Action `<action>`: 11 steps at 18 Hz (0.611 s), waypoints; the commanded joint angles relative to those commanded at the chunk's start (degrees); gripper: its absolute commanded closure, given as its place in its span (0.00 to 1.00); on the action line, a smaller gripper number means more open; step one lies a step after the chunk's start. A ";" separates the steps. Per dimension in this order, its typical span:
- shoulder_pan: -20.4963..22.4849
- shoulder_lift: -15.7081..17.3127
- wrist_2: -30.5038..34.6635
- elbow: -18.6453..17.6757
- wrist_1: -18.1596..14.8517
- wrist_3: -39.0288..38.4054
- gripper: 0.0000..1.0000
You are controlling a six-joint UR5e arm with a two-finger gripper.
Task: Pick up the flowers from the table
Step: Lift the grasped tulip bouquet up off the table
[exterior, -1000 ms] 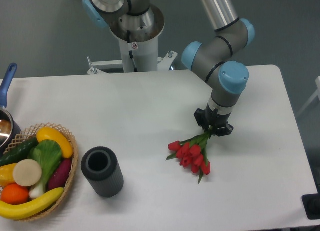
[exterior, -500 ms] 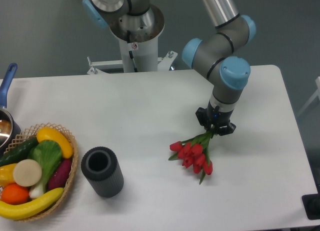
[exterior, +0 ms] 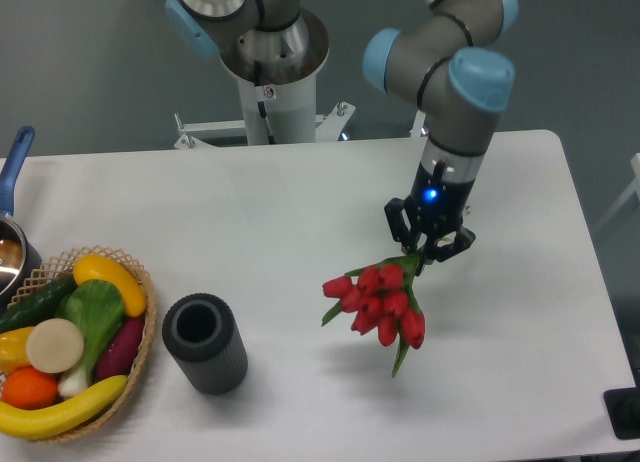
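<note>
The flowers (exterior: 378, 300), a bunch of red tulips with green leaves, hang in the air above the white table (exterior: 300, 212), casting a faint shadow on it. My gripper (exterior: 428, 250) is shut on their green stems at the upper right of the bunch. The red blooms point down and to the left, clear of the tabletop. The stems themselves are hidden only at their upper ends, inside the fingers.
A dark grey ribbed cylinder vase (exterior: 204, 343) stands upright left of the flowers. A wicker basket (exterior: 140, 332) with fruit and vegetables sits at the table's front left corner. A pot with a blue handle (exterior: 14, 162) is at the left edge.
My gripper has risen with the flowers in it. The bunch has left the tabletop and now hangs above it; the arm's wrist has moved up and slightly right.
</note>
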 joint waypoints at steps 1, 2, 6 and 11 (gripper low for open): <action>0.36 0.09 -2.56 0.26 0.00 -0.97 0.82; 0.53 0.36 -5.37 0.44 0.00 -1.50 0.82; 2.46 1.94 -14.70 0.70 0.00 -3.87 0.81; 5.19 2.29 -21.12 0.70 0.00 -5.11 0.81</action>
